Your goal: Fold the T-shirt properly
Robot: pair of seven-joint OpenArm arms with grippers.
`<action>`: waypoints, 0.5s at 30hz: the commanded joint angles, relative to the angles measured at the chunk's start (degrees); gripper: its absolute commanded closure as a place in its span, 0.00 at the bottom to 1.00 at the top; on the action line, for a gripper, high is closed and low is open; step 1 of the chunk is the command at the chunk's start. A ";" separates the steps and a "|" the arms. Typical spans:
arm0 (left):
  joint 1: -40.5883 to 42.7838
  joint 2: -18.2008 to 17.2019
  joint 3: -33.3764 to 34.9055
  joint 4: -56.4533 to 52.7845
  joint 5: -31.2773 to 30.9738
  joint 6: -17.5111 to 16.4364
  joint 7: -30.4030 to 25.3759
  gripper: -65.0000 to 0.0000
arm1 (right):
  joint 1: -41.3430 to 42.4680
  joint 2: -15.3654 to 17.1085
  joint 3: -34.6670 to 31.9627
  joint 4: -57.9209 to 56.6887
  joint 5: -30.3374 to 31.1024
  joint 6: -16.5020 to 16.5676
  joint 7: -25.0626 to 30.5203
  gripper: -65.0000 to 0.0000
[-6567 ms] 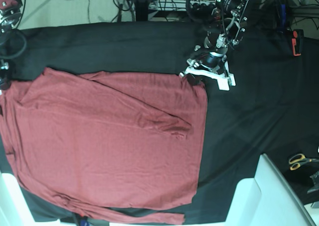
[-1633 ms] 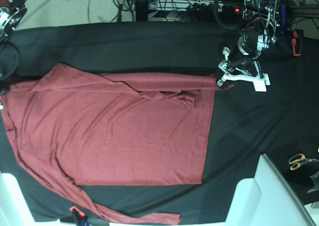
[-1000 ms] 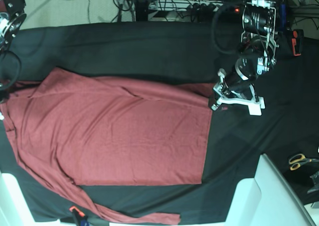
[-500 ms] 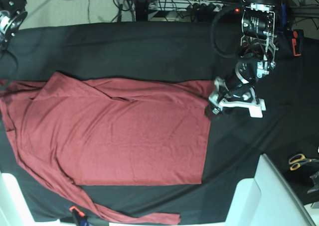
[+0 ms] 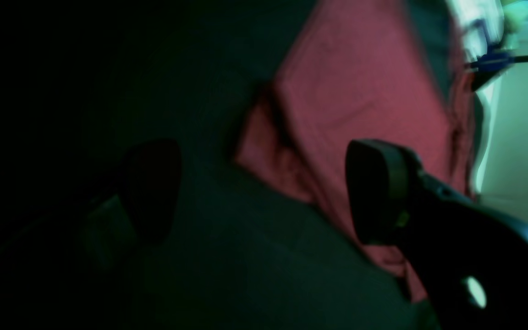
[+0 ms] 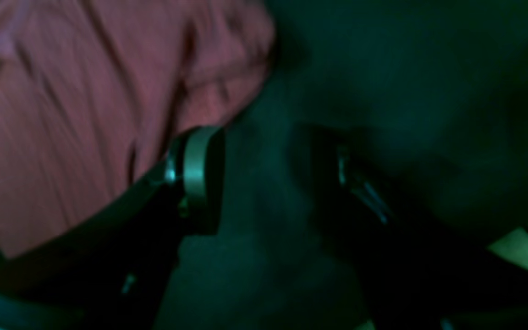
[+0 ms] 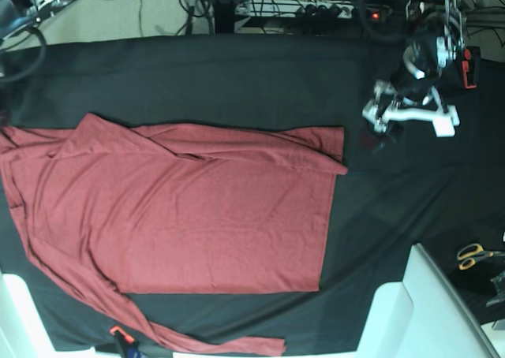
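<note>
Base view bright and sharp; both wrist views dim, green-tinted, blurred, with deep shadows.

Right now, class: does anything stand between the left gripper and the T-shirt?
Nothing visible. The left gripper, jaws open, hangs apart from the T-shirt; only bare black tablecloth separates it from the shirt's nearest corner.

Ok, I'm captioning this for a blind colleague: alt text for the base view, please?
A dark red T-shirt lies partly folded on a black tablecloth. The left gripper hovers open off its upper right corner, holding nothing. Yellow-handled scissors lie at the right edge.
</note>
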 commanded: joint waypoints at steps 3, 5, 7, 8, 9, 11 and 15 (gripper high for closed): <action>1.85 -0.49 -0.35 0.83 0.47 -5.63 -0.35 0.17 | 2.15 3.49 -0.09 -5.10 1.17 2.28 2.40 0.65; 2.73 -0.75 0.09 1.01 4.69 -8.00 -0.44 0.19 | 3.20 4.37 -0.09 -8.70 1.17 2.72 3.28 0.65; 3.26 -0.14 0.18 0.92 9.17 -10.90 -0.44 0.22 | 4.08 5.42 -0.09 -11.69 1.17 2.72 4.95 0.65; 3.96 0.48 0.18 0.92 10.84 -12.39 -0.52 0.24 | 4.52 5.95 -0.09 -13.18 1.17 2.72 5.83 0.65; 4.49 1.09 -0.26 0.92 11.90 -13.36 -0.61 0.26 | 4.96 6.04 -0.18 -13.97 1.17 2.72 6.44 0.65; 5.10 1.62 -0.43 0.83 12.69 -14.59 -0.61 0.30 | 5.14 6.56 -0.18 -14.24 1.17 2.90 6.27 0.59; 5.37 1.62 -0.43 0.83 12.69 -16.88 -0.61 0.31 | 5.22 7.18 -0.18 -14.41 1.17 2.99 5.83 0.47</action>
